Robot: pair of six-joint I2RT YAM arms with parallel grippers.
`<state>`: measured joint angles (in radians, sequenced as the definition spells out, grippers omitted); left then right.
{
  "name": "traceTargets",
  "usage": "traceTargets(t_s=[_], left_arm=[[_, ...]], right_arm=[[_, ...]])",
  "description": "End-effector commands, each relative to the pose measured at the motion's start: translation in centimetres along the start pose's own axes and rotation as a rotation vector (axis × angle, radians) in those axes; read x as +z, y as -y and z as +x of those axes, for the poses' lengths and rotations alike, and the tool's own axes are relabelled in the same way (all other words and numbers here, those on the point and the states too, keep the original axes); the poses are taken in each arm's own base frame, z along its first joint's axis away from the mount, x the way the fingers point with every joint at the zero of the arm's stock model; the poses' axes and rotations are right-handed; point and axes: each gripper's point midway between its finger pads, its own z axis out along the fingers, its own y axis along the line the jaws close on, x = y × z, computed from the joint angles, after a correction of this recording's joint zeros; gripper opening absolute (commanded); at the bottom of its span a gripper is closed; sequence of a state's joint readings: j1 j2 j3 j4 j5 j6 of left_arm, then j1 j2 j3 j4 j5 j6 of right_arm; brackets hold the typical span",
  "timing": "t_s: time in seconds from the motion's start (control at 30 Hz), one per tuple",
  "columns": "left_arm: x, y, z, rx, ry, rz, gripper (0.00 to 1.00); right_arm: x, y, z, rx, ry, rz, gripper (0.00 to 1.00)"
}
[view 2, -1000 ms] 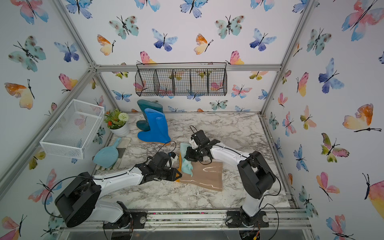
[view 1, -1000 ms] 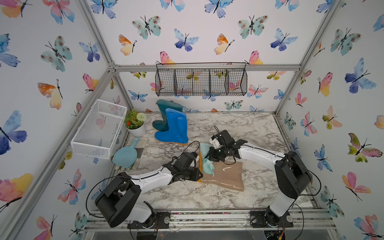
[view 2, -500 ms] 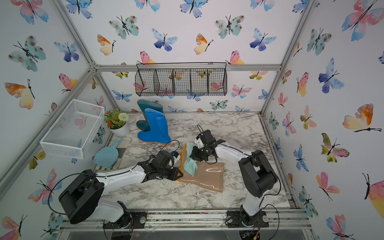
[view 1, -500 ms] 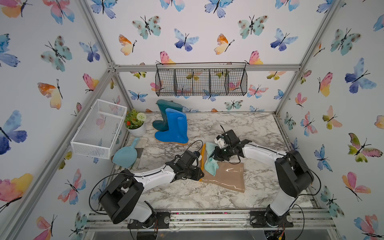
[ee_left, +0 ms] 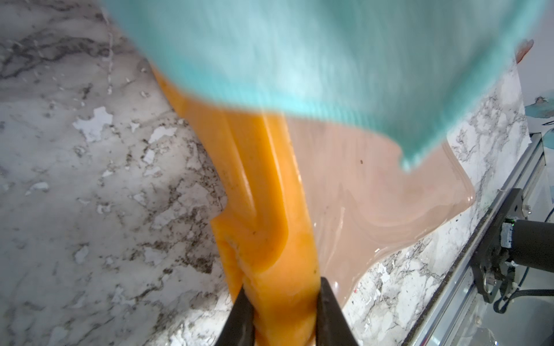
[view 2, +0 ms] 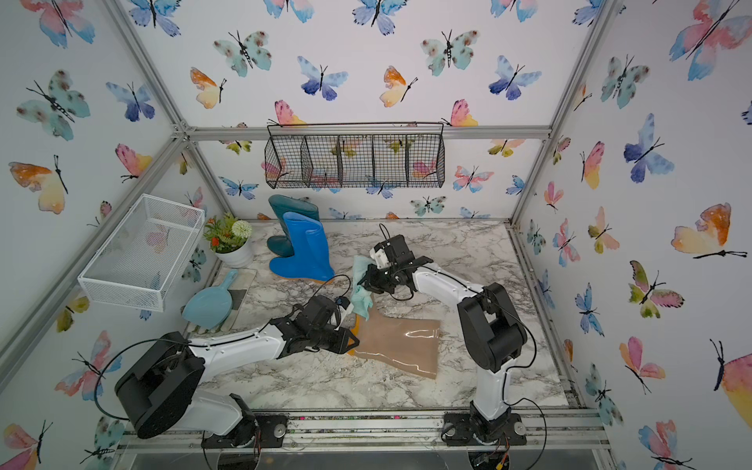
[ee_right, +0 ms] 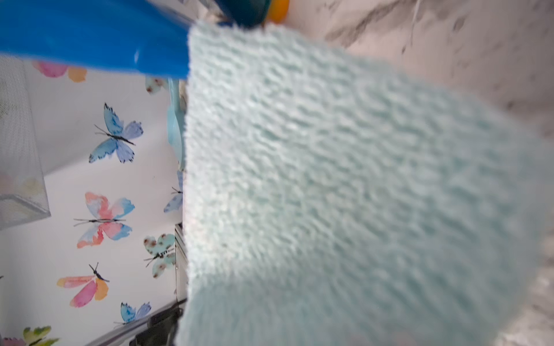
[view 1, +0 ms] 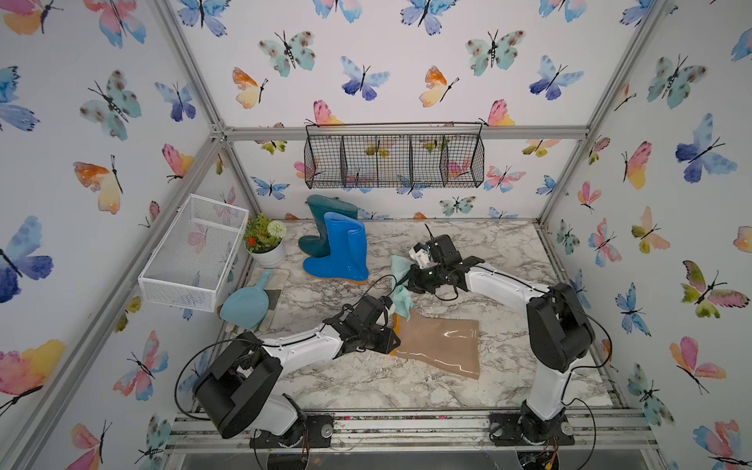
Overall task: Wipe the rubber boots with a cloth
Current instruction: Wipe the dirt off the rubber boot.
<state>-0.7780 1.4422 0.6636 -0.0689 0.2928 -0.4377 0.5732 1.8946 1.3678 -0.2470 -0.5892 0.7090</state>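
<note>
Left gripper (ee_left: 283,302) clamped on orange sole (ee_left: 266,209) of flat-lying glossy beige rubber boot (view 1: 441,342); right gripper (view 1: 408,280) pinching fuzzy pale aqua cloth (view 1: 403,303), which dangles over boot toe.

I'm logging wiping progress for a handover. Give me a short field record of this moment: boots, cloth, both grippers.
beige boot: lying on its side on the marble table
left gripper: shut on the beige boot's orange sole
right gripper: shut on the cloth
cloth: hanging over the beige boot's toe end; contact unclear
blue boot: upright at the back
teal boot: upright, just behind the blue boot
</note>
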Motion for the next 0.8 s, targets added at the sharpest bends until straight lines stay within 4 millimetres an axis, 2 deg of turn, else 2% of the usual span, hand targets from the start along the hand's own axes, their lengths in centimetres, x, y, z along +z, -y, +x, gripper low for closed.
traceTargets(t_s=[0.0,0.1,0.27,0.33,0.37,0.47,0.63,0.7,0.77], left_arm=[[0.3,0.4,0.7,0.028,-0.021,0.012,0.00],[0.1,0.4,0.8,0.026,-0.019,0.014,0.00],[0.5,0.1,1.8,0.005,-0.031,0.024,0.00],[0.6,0.2,2.0,-0.003,-0.029,0.032,0.00],[0.6,0.2,2.0,-0.004,-0.024,0.035,0.00],[0.9,0.6,1.9,0.000,-0.027,0.048,0.00],[1.2,0.6,1.4,0.006,-0.038,0.034,0.00],[1.1,0.7,1.4,0.003,-0.037,0.034,0.00],[1.1,0.7,1.4,0.003,-0.037,0.035,0.00]], right_arm=[[0.0,1.7,0.2,0.073,-0.035,0.001,0.01],[-1.1,1.4,2.3,0.057,-0.041,0.009,0.01],[-3.0,2.2,10.8,0.080,-0.122,0.046,0.01],[-3.8,3.0,12.6,0.112,-0.111,0.046,0.01],[-3.9,3.2,12.8,0.120,-0.093,0.042,0.01],[-3.4,2.9,11.4,0.104,-0.063,0.041,0.01],[-1.0,-1.6,4.3,0.015,-0.054,0.015,0.01],[-0.2,-1.7,1.8,-0.001,-0.033,0.032,0.01],[0.2,-0.6,0.1,0.023,-0.024,0.061,0.01]])
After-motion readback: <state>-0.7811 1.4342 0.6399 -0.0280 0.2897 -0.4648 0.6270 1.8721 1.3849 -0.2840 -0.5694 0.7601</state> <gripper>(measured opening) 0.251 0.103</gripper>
